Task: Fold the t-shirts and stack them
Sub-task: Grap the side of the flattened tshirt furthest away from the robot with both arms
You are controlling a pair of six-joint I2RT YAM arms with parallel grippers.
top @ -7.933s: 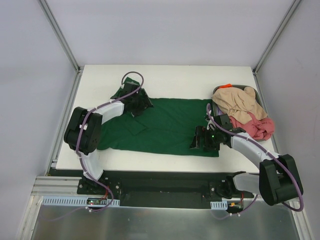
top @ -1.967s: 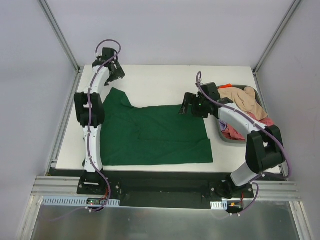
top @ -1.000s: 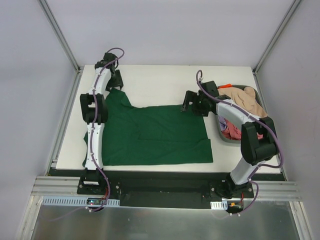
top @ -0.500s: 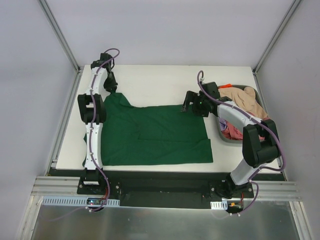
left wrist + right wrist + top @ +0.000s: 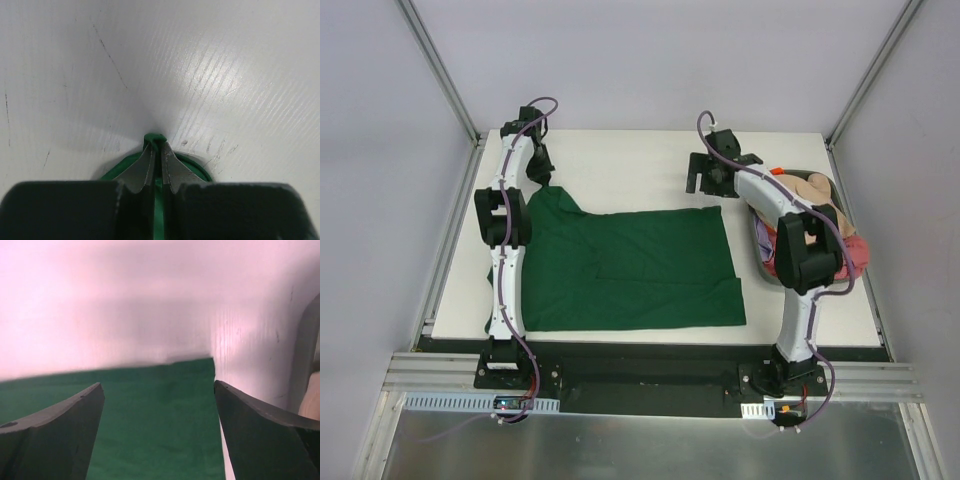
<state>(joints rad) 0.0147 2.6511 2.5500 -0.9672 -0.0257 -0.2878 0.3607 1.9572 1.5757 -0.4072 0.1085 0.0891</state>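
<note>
The dark green t-shirt lies spread flat on the white table. My left gripper is at the shirt's far left corner. In the left wrist view the left gripper is shut on a small fold of green cloth, down at the table top. My right gripper hangs open just beyond the shirt's far right corner. In the right wrist view the right gripper has wide-apart fingers with nothing held; the green shirt and its corner lie below. A beige shirt and a pink-red shirt sit heaped at the right.
The heaped shirts lie in a dark bin at the table's right edge, with an orange bit at its far side. Metal frame posts rise at the table's far corners. Bare white table shows beyond the green shirt.
My left gripper has come down onto the shirt's far left corner and shut on it. My right gripper has moved away from the shirt's far edge toward the back of the table, still open.
</note>
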